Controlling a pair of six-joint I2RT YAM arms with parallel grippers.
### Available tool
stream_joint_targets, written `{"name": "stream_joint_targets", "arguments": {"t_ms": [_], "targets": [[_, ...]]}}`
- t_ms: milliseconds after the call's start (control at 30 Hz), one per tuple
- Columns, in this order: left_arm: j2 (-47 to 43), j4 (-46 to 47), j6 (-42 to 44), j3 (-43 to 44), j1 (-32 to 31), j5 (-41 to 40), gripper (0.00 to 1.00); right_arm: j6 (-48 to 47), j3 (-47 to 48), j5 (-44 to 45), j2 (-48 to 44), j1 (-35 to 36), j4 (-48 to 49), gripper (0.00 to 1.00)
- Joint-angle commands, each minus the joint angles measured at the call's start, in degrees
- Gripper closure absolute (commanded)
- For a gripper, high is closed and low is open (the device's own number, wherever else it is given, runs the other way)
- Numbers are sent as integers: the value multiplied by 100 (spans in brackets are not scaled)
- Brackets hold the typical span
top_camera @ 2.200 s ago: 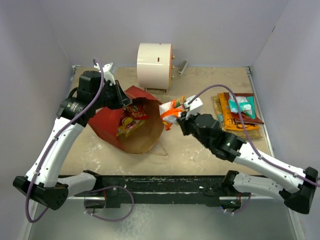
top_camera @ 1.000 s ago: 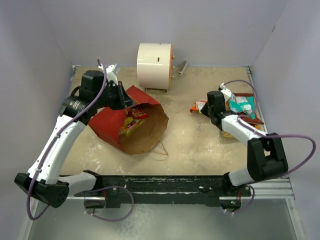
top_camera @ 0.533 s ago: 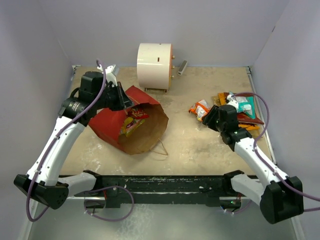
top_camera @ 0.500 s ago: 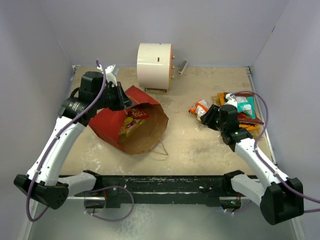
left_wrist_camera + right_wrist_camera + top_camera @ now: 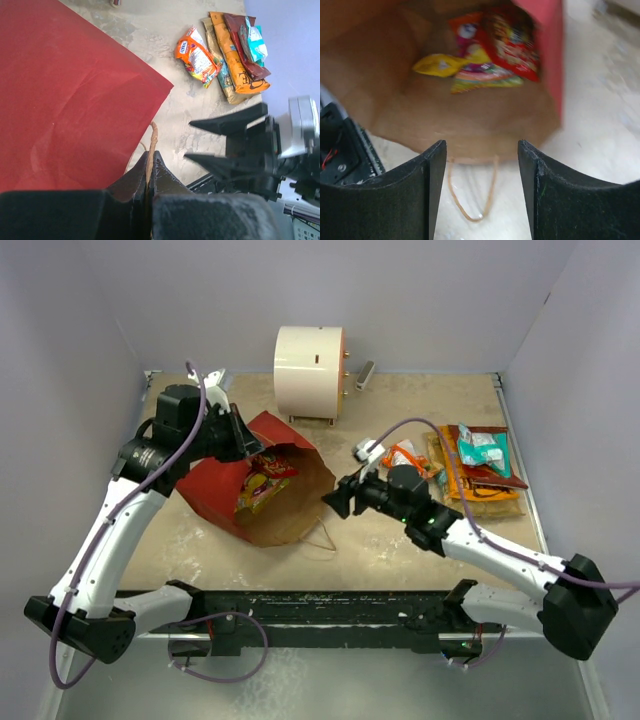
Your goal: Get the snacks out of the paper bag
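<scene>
Tan table (image 5: 390,550): right gripper (image 5: 329,501), spread empty, back at paper bag (image 5: 208,487) mouth; left gripper (image 5: 252,446) clamps handle (image 5: 151,141).

A beige, mottled counter (image 5: 400,540) with pale scuffs and dusty patches is boxed in on three sides by plain lavender-grey panels: a back wall (image 5: 420,300), a left wall (image 5: 50,440) and a right wall (image 5: 590,390). A thin metal strip (image 5: 504,400) runs along the counter's right edge. A squat white cylinder (image 5: 305,360) with small brass-coloured pins on one face stands near the back wall, with a small grey metal piece (image 5: 364,374) just beside it. A black rail (image 5: 330,607) edges the near side, above a dull grey surface (image 5: 330,685). The light is even and soft, and shadows are faint.
</scene>
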Motion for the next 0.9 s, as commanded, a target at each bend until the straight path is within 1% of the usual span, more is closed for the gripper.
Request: {"name": "stream_joint_targets", "arguments": {"t_ms": [0,100,167,300,433,633,800,867], "targets": [[-174,46,-172,197,2,-61,100,-1441,8,-218,303,816,1971,38],[-152,49,-204,206,1,33,100,-2207,171,-140,820,1222,2361,36],[-123,42,-210,225,-1,84,100,-2621,385,-94,1236,1368,2506,35],[-79,32,-216,315,-3,159,100,-3194,692,242,2042,1535,3156,32],[-35,6,-219,341,-6,281,100,-3555,1087,594,2827,1585,3742,30],[39,-134,-142,394,2,392,100,-4163,1635,910,3847,1587,4187,28],[107,-298,-70,493,9,408,100,-4608,2040,1594,4535,1587,4491,26],[97,-334,-69,478,0,445,100,-4750,2351,1827,4824,1587,4643,25]]}}
